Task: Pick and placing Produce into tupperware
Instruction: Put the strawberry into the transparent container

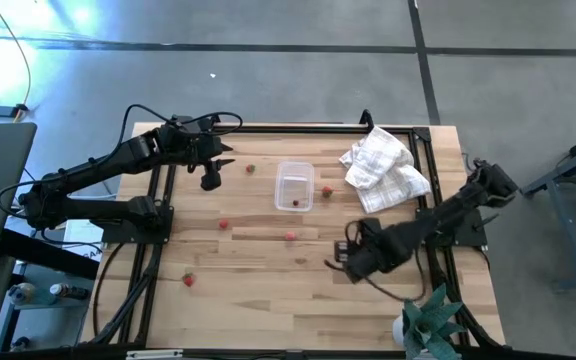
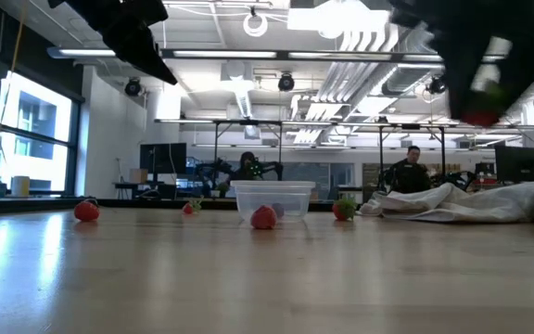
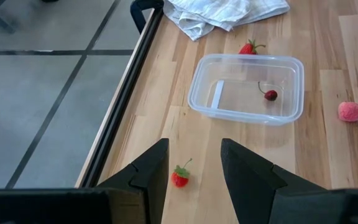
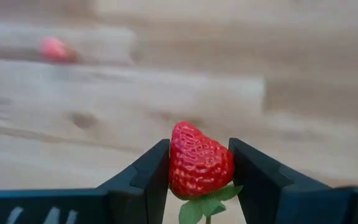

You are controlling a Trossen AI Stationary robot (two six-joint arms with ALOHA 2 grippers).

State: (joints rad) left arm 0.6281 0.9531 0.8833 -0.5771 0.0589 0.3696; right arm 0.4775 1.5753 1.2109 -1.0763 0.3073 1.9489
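One strawberry [image 4: 200, 168] between right fingers [image 4: 146, 180], tip down, leaves up

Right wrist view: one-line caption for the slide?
Right gripper shut on a red strawberry, green leaves on top, above the wooden table.

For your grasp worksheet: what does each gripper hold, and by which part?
The right gripper holds a strawberry by its red sides, leafy end up. The left gripper is open, holding nothing.
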